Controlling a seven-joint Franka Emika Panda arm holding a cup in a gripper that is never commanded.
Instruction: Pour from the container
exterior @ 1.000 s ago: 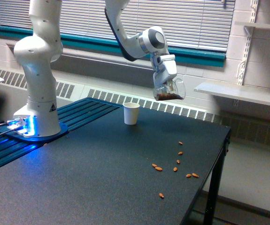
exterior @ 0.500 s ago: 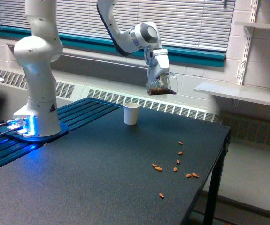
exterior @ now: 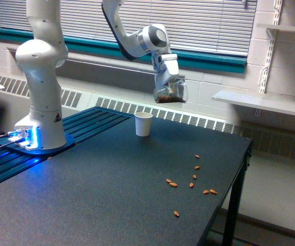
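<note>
The container [exterior: 171, 92], a clear plastic cup with brown nuts showing through its wall, hangs in the air above the bench [exterior: 101, 189], gripped in the claw [exterior: 169, 86] and tipped over nearly onto its side. Now from the exterior view's left: the arm's thick white base [exterior: 40, 102] stands on a round plate near the bench's edge, with a blue light glowing at its foot [exterior: 25, 137] and dark ribbed slats running alongside. A cable trails off at the far left edge. From the base the arm climbs out of the top of the picture and comes back down in a curve, ending in a round grey-capped wrist joint [exterior: 155, 37]. Below that joint sits the claw, closed on the container from above and behind; the fingers themselves are hard to make out against the clear plastic. The nuts lie piled in the lower part of the cup. Down on the bench, below the container and a bit toward the exterior view's left, a small white paper cup [exterior: 143, 124] stands upright, well apart from the cup overhead. Further right and nearer us, a loose scatter of almonds [exterior: 193, 179] lies on the dark surface, spread between the middle and the right-hand edge of the bench. Behind it all run window blinds [exterior: 209, 25], a teal sill and a long radiator grille, and at the far right a white wall shelf [exterior: 260, 101].
</note>
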